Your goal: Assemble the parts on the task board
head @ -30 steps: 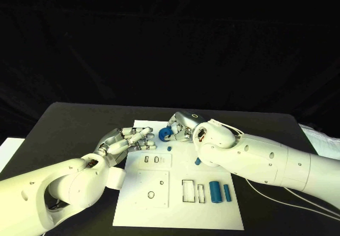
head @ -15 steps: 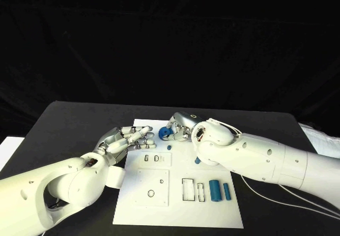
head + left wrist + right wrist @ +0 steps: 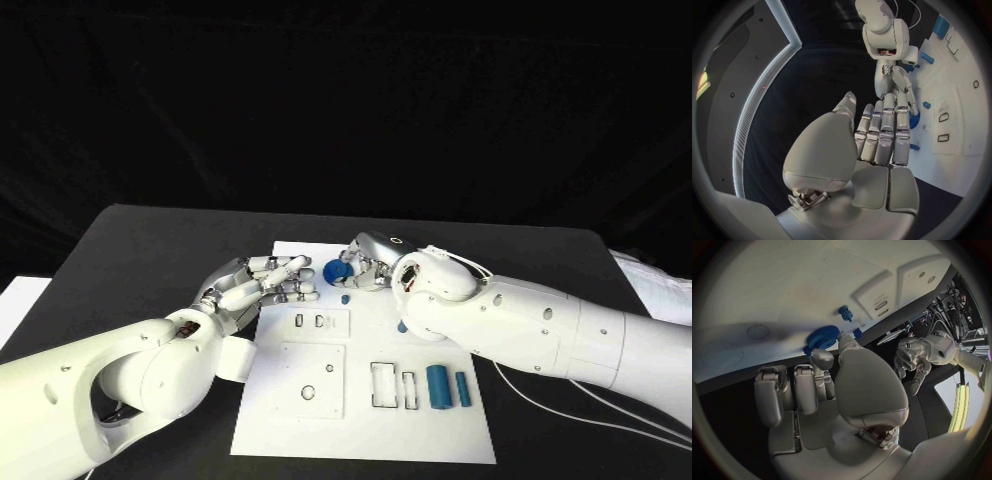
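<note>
Fig. legend. The right hand (image 3: 372, 262) reached over the far edge of the task board (image 3: 361, 440), thumb and a fingertip set against a blue gear (image 3: 338, 270); in the right wrist view the gear (image 3: 822, 337) sat at the board's far edge w/ the thumb tip on its rim, other fingers curled below. Whether the gear was truly pinched or merely touched could not be told.

Risks, as judged: (1) the gear, being thin and toothed, might slip or tip out of so light a contact if lifted, and roll off the board onto the black table (image 3: 144, 260); (2) the right forearm lay low across the board, so a sideways sweep could knock the small blue peg (image 3: 346, 298) beside the gear, or the blue piece (image 3: 402, 327) close under the arm; (3) the left hand (image 3: 264, 285) stood just beside the gear, and a crossing move might cause a collision of the two hands.

Pose: left hand held nothing, fingers straight and near together, palm edge-on by the board's left side, near the slotted block (image 3: 317, 322). Two blue cylinders (image 3: 447, 387) lay untouched on the near right part, beside a rectangular slot (image 3: 385, 386).
</note>
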You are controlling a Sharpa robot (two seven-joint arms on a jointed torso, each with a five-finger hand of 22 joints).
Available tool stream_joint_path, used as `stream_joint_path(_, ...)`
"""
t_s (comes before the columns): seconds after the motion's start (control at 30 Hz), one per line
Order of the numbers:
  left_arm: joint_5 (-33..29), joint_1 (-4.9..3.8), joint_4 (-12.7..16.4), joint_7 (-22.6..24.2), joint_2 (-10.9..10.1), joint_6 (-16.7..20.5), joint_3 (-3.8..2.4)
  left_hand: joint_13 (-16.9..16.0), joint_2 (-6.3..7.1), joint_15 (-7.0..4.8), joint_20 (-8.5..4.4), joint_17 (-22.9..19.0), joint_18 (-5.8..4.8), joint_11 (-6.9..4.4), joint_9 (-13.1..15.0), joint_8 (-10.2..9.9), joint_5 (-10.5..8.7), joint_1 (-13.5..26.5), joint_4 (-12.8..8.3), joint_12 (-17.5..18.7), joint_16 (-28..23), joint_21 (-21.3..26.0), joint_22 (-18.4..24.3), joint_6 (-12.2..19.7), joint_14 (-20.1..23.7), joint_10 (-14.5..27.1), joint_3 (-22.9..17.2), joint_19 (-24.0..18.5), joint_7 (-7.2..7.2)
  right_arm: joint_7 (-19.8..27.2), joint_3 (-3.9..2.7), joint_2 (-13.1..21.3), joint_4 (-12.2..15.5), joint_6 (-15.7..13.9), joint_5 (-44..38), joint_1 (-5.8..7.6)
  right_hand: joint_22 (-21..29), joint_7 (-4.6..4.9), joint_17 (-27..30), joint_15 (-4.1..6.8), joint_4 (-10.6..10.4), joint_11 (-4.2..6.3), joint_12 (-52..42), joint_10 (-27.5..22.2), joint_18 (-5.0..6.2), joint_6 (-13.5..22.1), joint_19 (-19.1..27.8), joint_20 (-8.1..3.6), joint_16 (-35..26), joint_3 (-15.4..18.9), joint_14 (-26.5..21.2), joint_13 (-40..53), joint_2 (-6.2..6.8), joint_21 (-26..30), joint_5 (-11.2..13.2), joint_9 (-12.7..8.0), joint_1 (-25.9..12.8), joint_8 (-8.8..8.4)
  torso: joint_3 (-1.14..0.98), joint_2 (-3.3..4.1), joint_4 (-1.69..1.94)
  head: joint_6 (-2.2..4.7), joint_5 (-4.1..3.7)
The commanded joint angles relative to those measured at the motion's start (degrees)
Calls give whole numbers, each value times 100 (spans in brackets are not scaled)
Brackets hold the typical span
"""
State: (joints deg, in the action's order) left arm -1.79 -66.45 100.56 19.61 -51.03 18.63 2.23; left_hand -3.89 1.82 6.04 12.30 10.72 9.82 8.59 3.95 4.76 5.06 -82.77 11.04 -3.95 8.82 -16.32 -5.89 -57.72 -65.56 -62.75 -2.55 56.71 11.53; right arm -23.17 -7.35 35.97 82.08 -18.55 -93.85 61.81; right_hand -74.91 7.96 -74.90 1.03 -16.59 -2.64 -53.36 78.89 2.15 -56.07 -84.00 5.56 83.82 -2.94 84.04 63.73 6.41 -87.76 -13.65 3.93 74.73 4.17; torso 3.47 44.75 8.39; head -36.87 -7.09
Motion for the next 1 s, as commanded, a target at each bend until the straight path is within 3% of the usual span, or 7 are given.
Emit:
stream_joint_path(0.03,-19,-5,9,18,3,-77,-4,5,-44,8,4,7,66,38,-4,-33,23,4,-41,25,-23,35,7,0,-23,18,9,33,53,142,8,82,150,-461,-116,-70,-1026,-5,-534,25,13,-16,-17,10,-96,14,-256,-43,29,-1,397,8,-12,-26,-56,4,6,-9,-9,4,-13,12,4)
stream_joint_path(0.27,-23,-5,-6,18,-2,-80,-4,6,-45,11,5,9,65,42,-5,-39,24,7,-42,29,-27,37,8,6,-22,25,10,33,58,497,-89,374,492,-1131,-50,-192,-1034,-8,-537,27,17,-12,-20,11,-98,1,-261,-44,30,-13,398,20,-12,-29,-172,3,38,-17,-11,1,-23,46,-16)
stream_joint_path(0.43,-24,-5,-23,59,-12,-88,-4,7,-46,12,6,10,65,43,-5,-41,24,7,-43,29,-29,37,9,8,-22,28,9,33,59,783,-221,825,850,-1560,320,-226,-986,-13,-485,34,46,-4,44,-19,-86,-20,-227,-49,-6,-48,385,-12,-16,-9,-359,3,129,-19,-12,1,-32,29,-54)
stream_joint_path(0.5,-24,-5,-35,78,-19,-87,-4,7,-50,12,6,11,65,44,-5,-43,25,3,-47,30,-31,38,10,9,-22,30,7,32,59,855,-280,1045,953,-1606,503,-228,-980,-13,-480,36,60,-3,63,-28,-85,-15,-222,-51,-11,-56,383,-21,-4,-6,-390,1,169,-26,-15,-1,-48,56,-73)
stream_joint_path(0.67,-24,-5,-69,98,-29,-87,-4,7,-50,12,6,11,65,44,-5,-43,25,3,-47,30,-31,38,10,9,-22,30,7,32,59,1207,-359,1614,1066,-1330,1226,-204,-973,-16,-479,41,137,3,94,-42,-83,-19,-217,-57,-15,-79,382,-31,40,-2,-337,0,327,-30,-39,-5,-120,67,-83)
stream_joint_path(0.77,-24,-5,-95,97,-28,-89,-4,7,-55,13,7,12,65,44,-5,-45,27,-4,-53,30,-34,39,11,9,-22,32,2,32,58,1483,-378,1901,1067,-966,1552,-196,-968,-16,-478,43,199,5,129,-55,-81,-24,-212,-60,-19,-111,381,-46,27,2,-243,0,446,-30,-59,-3,-159,71,-80)
stream_joint_path(1.0,-24,-4,-143,100,-10,-108,-3,7,-60,14,8,13,65,43,-4,-46,28,-11,-58,29,-38,40,13,8,-21,33,-2,31,56,2053,-389,2334,860,-305,1833,-238,-960,-31,-476,61,434,26,194,-77,-79,-127,-204,-74,-28,-185,380,-73,57,9,-70,8,796,-9,-99,-1,-196,75,-119)
